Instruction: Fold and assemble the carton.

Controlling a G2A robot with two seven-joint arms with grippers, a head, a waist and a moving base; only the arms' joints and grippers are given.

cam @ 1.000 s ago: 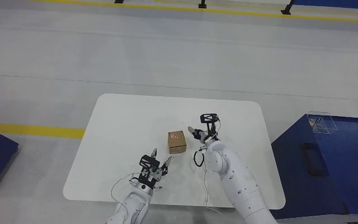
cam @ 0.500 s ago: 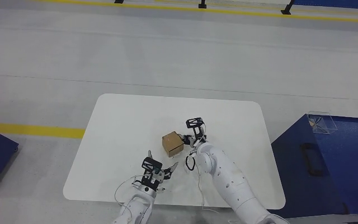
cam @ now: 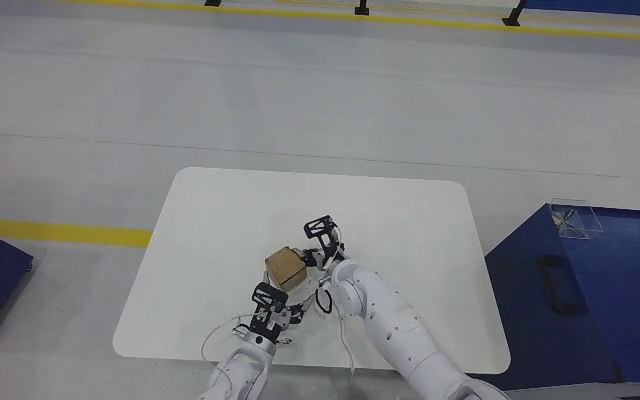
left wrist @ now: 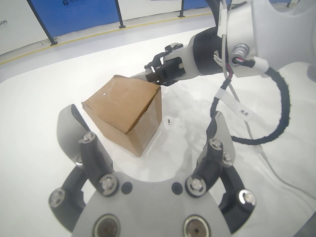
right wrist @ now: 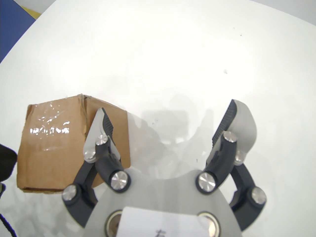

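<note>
**Carton on table between both grippers, neither one clamped on it**

- Carton [cam: 285,266]: small brown cardboard box, flaps closed, a strip of clear glossy tape over one face. It sat on the white table [cam: 200,220], in the near-middle part, turned skew to the table edges. Couldn't tell whether its base lay fully flat.
- Right gripper [cam: 312,240]: jaws spread wide, nothing between them. From its own wrist cam [right wrist: 170,112], one finger [right wrist: 105,124] overlapped the carton's [right wrist: 54,146] side edge; the other finger stood well off over bare table. The left wrist cam showed the right gripper [left wrist: 158,73] with a fingertip touching the carton's [left wrist: 126,110] far upper corner. So it was contact from one side, not a grasp.
- Left gripper [cam: 278,300]: jaws also wide open and empty [left wrist: 144,118]. The carton was just in front of its fingers, lined up roughly with the gap, not touching either finger.
- The two grippers were on adjacent sides of the carton, the right at its right side and the left at its near side.
- Black-sleeved cable [left wrist: 284,114] looped off the right wrist, hanging beside the carton and clear of it.
</note>
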